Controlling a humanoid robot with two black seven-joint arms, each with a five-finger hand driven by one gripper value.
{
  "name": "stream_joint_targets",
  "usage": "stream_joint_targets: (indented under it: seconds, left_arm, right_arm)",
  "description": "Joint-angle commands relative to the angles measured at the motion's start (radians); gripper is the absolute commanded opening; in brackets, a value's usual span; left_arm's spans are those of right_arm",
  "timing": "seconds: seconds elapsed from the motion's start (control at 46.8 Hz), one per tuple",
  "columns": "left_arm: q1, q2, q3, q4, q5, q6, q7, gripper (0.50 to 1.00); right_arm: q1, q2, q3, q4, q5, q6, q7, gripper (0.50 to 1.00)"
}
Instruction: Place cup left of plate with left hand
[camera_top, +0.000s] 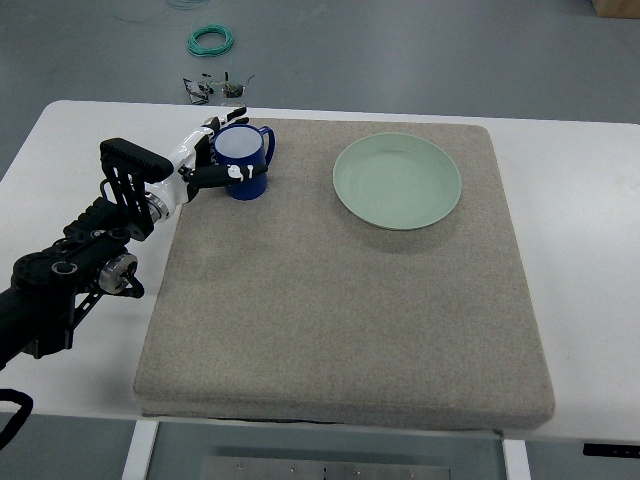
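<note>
Blue cup (243, 160), upright on the grey mat (340, 300), well left of the green plate (397, 181), between the fingers of the left hand (205, 160), which are open on either side of it, while green cable coil (211, 40) lies on the floor beyond the tabletop (570, 200).

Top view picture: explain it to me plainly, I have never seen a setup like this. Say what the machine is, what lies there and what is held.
This single picture looks steeply down from the robot's own side. The black jointed arm coming in from the left ends in the left hand, a hand with fingers. They are open on either side of a blue cup standing upright on a grey mat. The mat covers a white table. A pale green plate sits to the cup's right, apart from it. The right arm is out of view.
</note>
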Motion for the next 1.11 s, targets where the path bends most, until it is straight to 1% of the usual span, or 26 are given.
stream_joint_targets:
  seconds: [0.0, 0.021, 0.427, 0.619, 0.768, 0.939, 1.089]
  left_arm:
    - [0.0, 0.006, -0.002, -0.003, 0.0, -0.002, -0.001, 0.983]
    - [0.0, 0.006, -0.002, -0.003, 0.0, -0.002, 0.0, 0.994]
    - [0.003, 0.049, -0.058, -0.028, 0.0, -0.005, -0.008, 0.994]
    - [-0.002, 0.076, -0.132, -0.072, 0.0, -0.006, -0.008, 0.994]
    - [-0.012, 0.076, -0.216, -0.092, 0.0, -0.006, -0.006, 0.996]
    - [-0.057, 0.072, -0.235, -0.109, -0.017, -0.005, -0.005, 0.996]
    - [-0.124, 0.06, -0.227, -0.091, -0.155, -0.002, 0.018, 0.994]
  right_arm:
    - [0.0, 0.0, 0.0, 0.0, 0.0, 0.0, -0.001, 0.934]
    - [0.0, 0.0, 0.0, 0.0, 0.001, 0.0, 0.001, 0.934]
    - [0.0, 0.0, 0.0, 0.001, -0.001, 0.0, -0.001, 0.934]
    - [0.0, 0.0, 0.0, 0.0, -0.001, 0.0, 0.001, 0.934]
    - [0.0, 0.0, 0.0, 0.001, 0.001, 0.0, -0.001, 0.934]
    - [0.0, 0.0, 0.0, 0.0, 0.0, 0.0, 0.001, 0.934]
    - [0.0, 0.0, 0.0, 0.0, -0.001, 0.0, -0.001, 0.934]
